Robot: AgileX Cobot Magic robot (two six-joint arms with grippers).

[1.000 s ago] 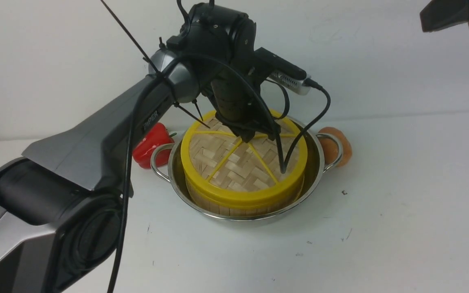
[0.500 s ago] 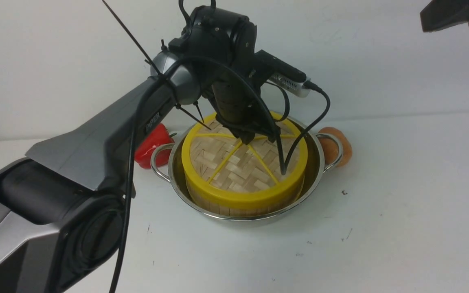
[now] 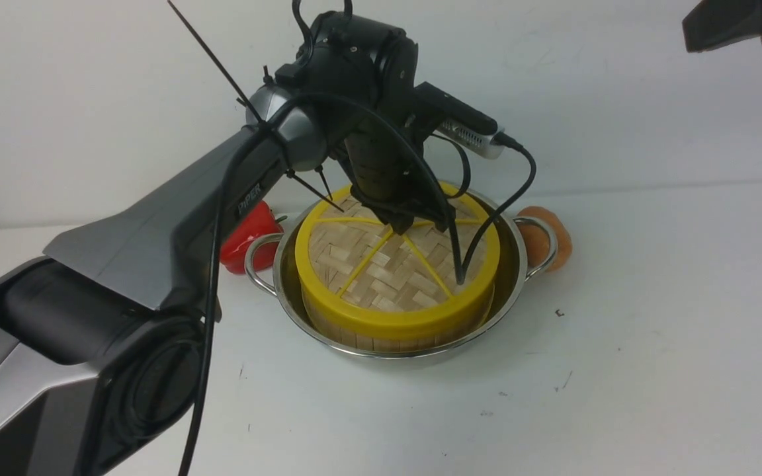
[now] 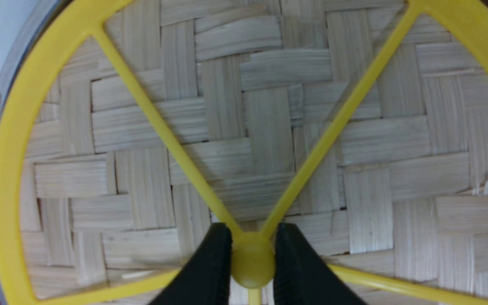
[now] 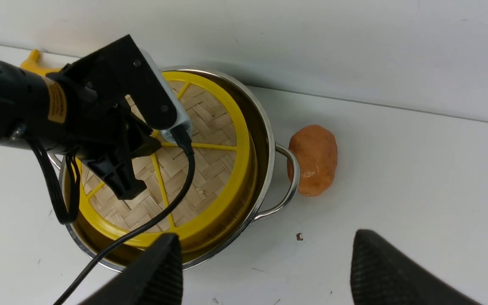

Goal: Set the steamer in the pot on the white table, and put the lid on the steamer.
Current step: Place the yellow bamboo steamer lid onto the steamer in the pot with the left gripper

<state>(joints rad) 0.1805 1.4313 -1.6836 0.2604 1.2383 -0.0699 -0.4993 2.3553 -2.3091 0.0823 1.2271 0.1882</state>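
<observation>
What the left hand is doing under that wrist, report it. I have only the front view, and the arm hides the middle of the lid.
Observer: In the left wrist view the left hand is shut on the lid. Its two black fingers press either side of the yellow hub.
Operator: Next, the right hand. I see only a dark corner of that arm.
Observer: The right wrist view shows the right hand open and empty, hanging over the white table near the pot.
</observation>
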